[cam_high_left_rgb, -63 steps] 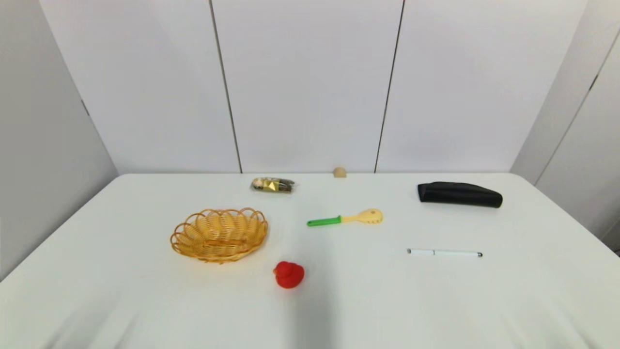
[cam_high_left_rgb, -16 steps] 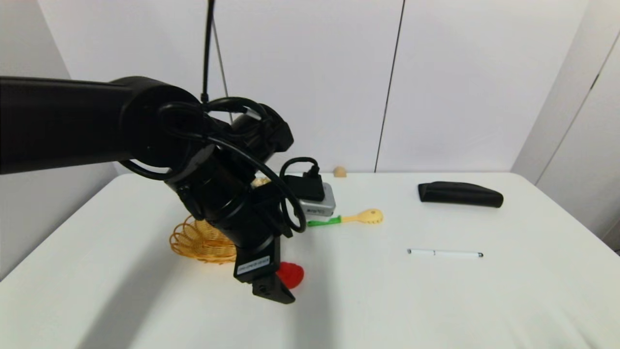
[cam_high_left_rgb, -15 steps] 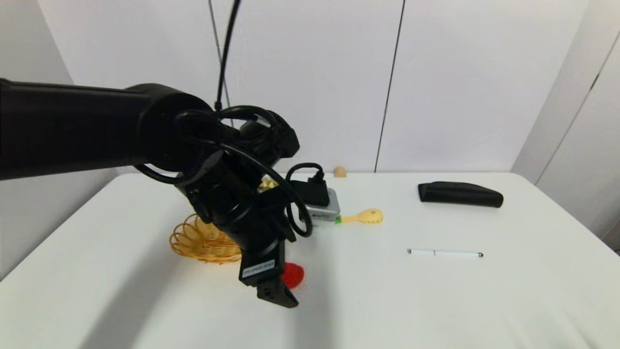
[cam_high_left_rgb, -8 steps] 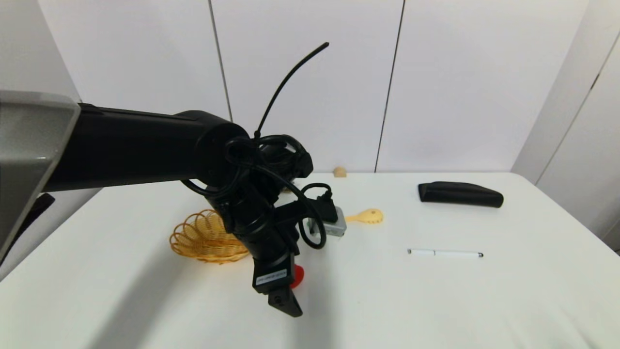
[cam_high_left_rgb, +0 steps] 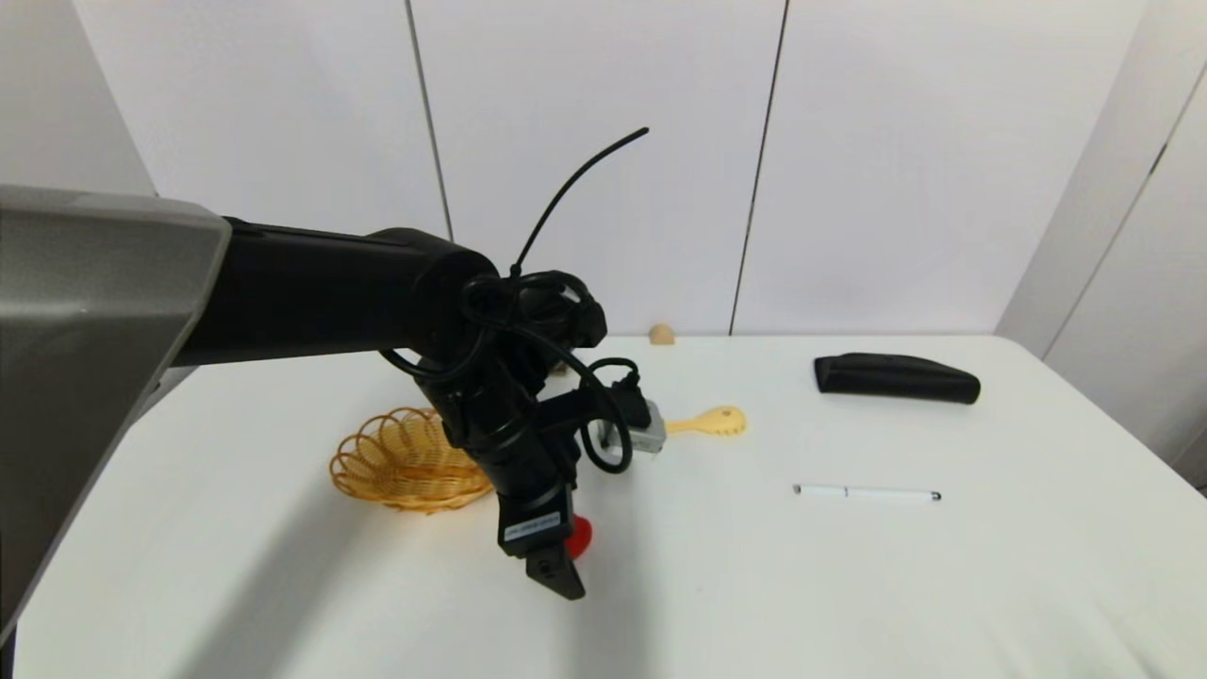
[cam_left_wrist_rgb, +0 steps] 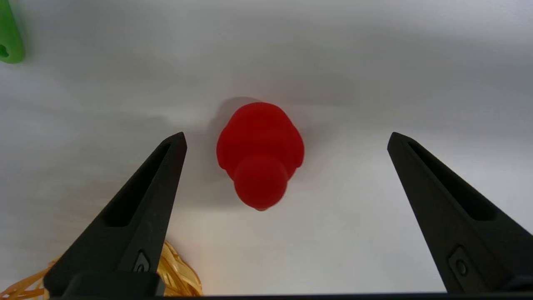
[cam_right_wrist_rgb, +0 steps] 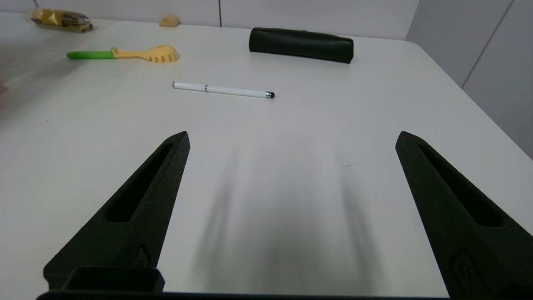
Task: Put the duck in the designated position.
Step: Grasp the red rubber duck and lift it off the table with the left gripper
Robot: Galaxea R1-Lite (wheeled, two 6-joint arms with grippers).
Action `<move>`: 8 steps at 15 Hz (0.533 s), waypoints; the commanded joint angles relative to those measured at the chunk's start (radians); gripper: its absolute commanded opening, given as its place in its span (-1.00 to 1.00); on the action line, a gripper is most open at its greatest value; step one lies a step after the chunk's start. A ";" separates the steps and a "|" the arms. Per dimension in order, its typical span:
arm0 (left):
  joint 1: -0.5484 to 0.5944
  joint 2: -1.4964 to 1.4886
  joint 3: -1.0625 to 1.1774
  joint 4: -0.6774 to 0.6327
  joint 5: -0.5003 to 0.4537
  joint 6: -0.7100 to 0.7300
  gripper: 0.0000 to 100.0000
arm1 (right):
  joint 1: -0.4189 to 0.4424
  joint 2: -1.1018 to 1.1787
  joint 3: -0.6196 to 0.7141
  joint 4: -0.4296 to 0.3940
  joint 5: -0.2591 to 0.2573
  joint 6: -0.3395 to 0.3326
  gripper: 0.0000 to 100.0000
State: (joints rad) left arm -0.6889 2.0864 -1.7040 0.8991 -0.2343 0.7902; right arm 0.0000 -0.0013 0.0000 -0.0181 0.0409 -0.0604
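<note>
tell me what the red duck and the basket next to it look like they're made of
Duck: probably soft rubber or vinyl. It is one solid red, smooth and rounded, with no seams showing.

Basket: looks like woven wicker or rattan, possibly plastic imitation. Thin golden strands loop into an open scalloped rim.

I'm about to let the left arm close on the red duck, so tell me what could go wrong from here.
1. The duck sits nearer one finger of the open left gripper, so closing might push it sideways.
2. The duck looks smooth and rounded; it could squirt out of the pinch.
3. The wicker basket lies close beside that finger, which might catch its rim.

The right gripper is open, away from the duck.
</note>
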 commanded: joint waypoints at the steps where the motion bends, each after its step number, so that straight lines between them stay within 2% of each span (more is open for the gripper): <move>1: 0.011 0.020 -0.006 0.007 0.000 0.003 1.00 | 0.000 0.001 0.009 0.000 0.001 -0.001 1.00; 8: 0.042 0.041 -0.006 0.007 0.000 0.007 1.00 | 0.000 0.001 0.008 0.000 0.001 -0.001 1.00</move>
State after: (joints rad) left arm -0.6532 2.1230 -1.7102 0.9015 -0.2336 0.7928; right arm 0.0000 -0.0013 0.0000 -0.0177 0.0409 -0.0604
